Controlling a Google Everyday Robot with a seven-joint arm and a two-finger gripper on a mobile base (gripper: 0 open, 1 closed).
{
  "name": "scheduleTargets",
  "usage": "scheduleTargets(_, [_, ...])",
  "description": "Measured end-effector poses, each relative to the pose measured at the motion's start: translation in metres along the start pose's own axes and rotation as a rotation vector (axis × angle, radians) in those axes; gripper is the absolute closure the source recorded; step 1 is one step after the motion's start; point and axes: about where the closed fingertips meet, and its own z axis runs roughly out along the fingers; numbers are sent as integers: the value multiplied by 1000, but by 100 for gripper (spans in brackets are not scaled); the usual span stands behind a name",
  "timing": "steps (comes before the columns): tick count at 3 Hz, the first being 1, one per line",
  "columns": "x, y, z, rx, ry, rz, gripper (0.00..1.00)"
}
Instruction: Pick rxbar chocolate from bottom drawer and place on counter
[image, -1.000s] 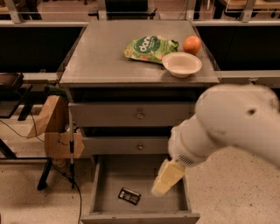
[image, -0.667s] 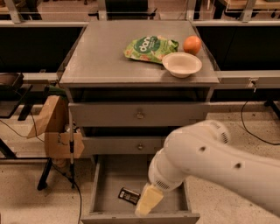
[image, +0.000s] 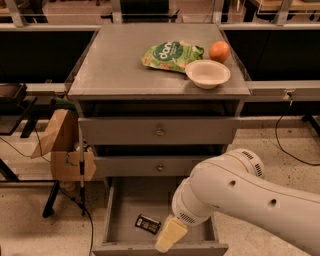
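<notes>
Jaws: shown as a single pale wedge at the end of the white arm (image: 235, 192), low over the front right part of the open bottom drawer (image: 125, 200); whether they are apart or together cannot be told; nothing is seen to be held.
Rxbar chocolate (image: 148, 223): a dark wrapper with pale markings, laid flat on the grey floor of the bottom drawer, near its front edge and slightly tilted; the pale wedge is just to its right, and contact cannot be made out.
Bottom drawer: pulled out; only the bar is seen on its floor.
Upper drawers: the middle drawer (image: 159, 166) and the top drawer (image: 159, 131) are closed, each with a round knob.
Desk (image: 115, 65): a grey metal top on which a green snack bag (image: 171, 54), an orange fruit (image: 219, 51) and a pale bowl (image: 208, 73) are grouped on the right; the left half is bare.
Surroundings: a brown paper bag (image: 57, 132) and a cardboard box (image: 70, 165) are seen against the left side of the cabinet.
</notes>
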Motion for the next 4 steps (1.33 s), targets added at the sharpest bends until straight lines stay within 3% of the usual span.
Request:
scheduleTargets(1, [6, -4, 7, 0, 5, 53, 0])
scheduleTargets(2, [8, -22, 40, -16, -15, 132, 0])
scheduleTargets(3, [2, -41, 93, -46, -52, 167, 0])
scheduleTargets(4, [-7, -52, 172, -84, -121, 173, 0])
